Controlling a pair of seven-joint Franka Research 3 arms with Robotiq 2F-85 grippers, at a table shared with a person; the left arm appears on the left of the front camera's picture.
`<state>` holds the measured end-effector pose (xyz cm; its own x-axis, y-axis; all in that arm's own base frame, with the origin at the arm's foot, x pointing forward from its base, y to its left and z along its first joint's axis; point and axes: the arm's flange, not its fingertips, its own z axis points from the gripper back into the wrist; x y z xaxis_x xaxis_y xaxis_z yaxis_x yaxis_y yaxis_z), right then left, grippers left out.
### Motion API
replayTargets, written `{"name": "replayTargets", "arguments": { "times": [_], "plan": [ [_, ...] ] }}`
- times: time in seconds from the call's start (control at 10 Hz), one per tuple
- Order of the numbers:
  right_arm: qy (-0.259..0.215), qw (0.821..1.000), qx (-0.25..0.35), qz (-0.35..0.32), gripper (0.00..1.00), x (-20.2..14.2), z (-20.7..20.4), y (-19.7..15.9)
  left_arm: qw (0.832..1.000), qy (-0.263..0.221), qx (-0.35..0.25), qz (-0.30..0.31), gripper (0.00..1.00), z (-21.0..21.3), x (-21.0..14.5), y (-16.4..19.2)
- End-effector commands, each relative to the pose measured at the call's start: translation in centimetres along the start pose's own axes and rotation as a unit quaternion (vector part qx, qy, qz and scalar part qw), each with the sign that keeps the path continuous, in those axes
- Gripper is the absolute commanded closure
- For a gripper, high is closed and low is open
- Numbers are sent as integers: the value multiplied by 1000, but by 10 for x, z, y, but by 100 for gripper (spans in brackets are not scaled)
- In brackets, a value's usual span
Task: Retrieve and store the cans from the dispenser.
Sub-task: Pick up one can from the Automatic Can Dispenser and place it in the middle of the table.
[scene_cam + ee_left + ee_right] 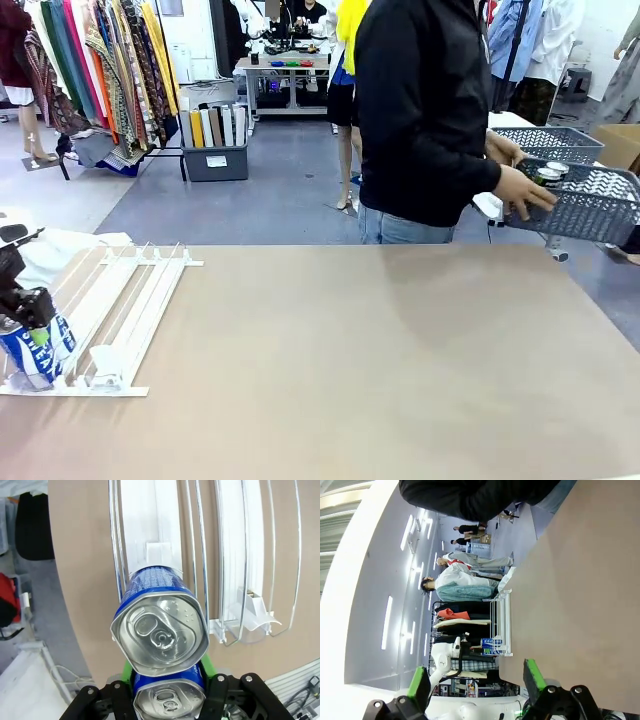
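Three views of one moment. Front view: the left gripper (28,312) stands at the low end of the white dispenser (120,300), which lies on the near-left part of the table (380,360). Its jaws are drawn narrow on a blue can (38,352). Well apart, past the table's far right, a person (420,110) holds a grey basket (590,205) with can tops (548,174) showing inside. Left wrist view: the blue can sits lid-up between the green pads (207,664), and a neighbouring can (160,630) stands just behind it in the same lane. Its lid overlaps the held can's body, so the two look to be touching, though contact cannot be confirmed. The second lane beside them holds no can. Right wrist view: the right gripper (475,680) hangs above the bare table with its pads wide apart and nothing between them; the dispenser and its blue can show small in the distance. Likely faults from here: a lift could drag or tip the neighbouring can if the two do touch. The can's base could catch on the thin rails or the end stop if it is pulled along the lane, not raised clear. A grip on a smooth, slim wall could also slip during the long carry to the basket.
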<state>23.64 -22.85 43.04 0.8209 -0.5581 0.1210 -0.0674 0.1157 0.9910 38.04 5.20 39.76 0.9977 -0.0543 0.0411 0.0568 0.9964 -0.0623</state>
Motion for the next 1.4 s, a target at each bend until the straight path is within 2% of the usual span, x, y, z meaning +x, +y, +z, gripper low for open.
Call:
{"name": "replayTargets", "arguments": {
  "times": [0.0,0.2,0.6,0.9,1.1,1.2,1.3],
  "plan": [
    [7,1000,-4,13,0,-2,3,0,1000,-3,11,2,100,-15,-17,-2],
    [7,1000,-4,13,0,-2,3,0,999,-29,14,-3,100,8,-24,-5],
    [7,1000,-4,13,0,-2,3,0,993,-94,65,-12,100,126,-78,-28],
    [7,1000,-4,13,0,-2,3,0,978,-193,71,-23,100,184,-130,-40],
    [7,1000,-4,13,0,-2,3,0,969,-244,32,-19,100,199,-148,-36],
    [7,1000,-4,13,0,-2,3,0,979,-191,65,-32,100,198,-135,-41],
    [7,1000,-4,13,0,-2,3,0,979,-191,65,-32,100,198,-135,-41]
  ]
}}
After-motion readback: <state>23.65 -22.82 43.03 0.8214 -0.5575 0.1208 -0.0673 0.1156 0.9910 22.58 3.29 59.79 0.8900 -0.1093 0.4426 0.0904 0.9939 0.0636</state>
